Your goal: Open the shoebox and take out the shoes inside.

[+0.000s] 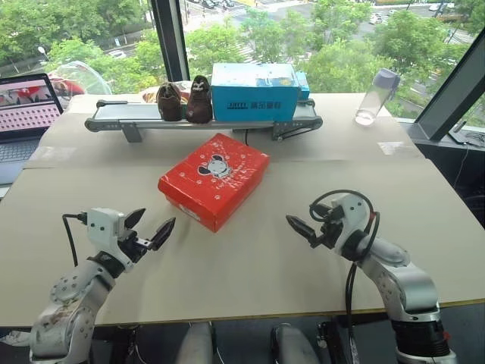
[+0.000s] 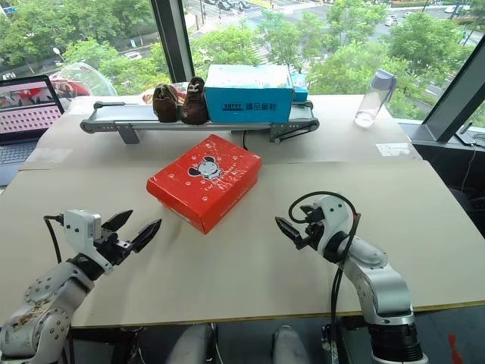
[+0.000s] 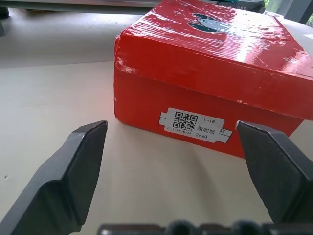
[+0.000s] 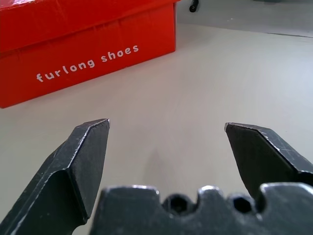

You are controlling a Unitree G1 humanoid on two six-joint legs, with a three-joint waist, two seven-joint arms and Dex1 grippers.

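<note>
Both hands, left [image 1: 151, 227] and right [image 1: 297, 226], hover spread and empty at the table's [image 1: 250, 273] near edge, flanking the shut shoebox [image 1: 214, 180] mid-table, printed "furlong shoes" and end-labelled "26", so opening probably hasn't begun: next, a finger under the lid.

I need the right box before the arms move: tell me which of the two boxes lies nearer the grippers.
The red shoebox, lid shut with a cartoon mouse on top, lying on the table between both open grippers. The blue box sits farther back on the conveyor.
</note>
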